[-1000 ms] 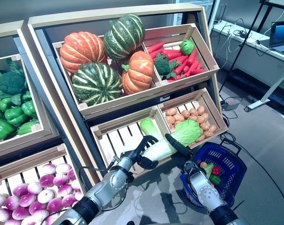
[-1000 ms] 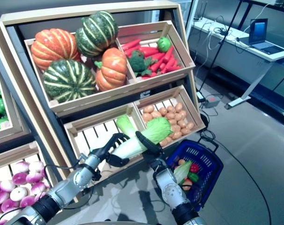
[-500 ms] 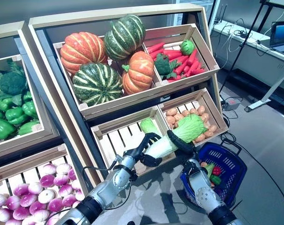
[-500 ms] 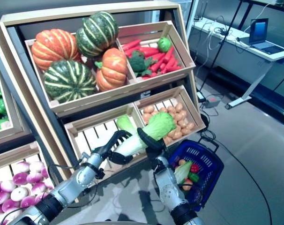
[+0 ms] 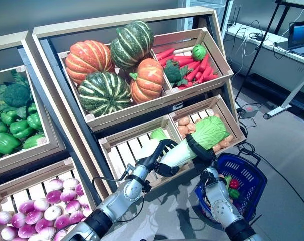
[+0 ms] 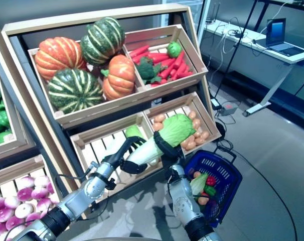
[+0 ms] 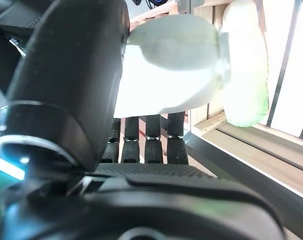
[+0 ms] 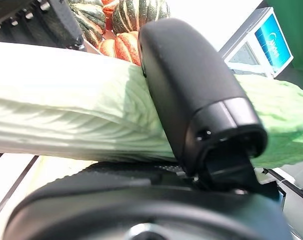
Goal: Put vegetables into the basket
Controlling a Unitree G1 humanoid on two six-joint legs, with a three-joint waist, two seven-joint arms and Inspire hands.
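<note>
Above the slatted crate (image 5: pixel 123 149), both hands, left (image 5: pixel 159 156) and right (image 5: pixel 199 150), clasp the cabbage (image 5: pixel 194 142), now lifted higher than before, nearer the blue basket (image 5: pixel 248 176) but not yet over it

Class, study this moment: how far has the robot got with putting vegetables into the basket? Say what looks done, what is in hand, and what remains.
Done: the blue basket already holds a few vegetables, red and green among them. In hand: the left hand and right hand both grip one long cabbage, lifted in front of the lower crates. Left: moving the cabbage over to the basket and releasing it; a second cabbage lies in the slatted crate.
</note>
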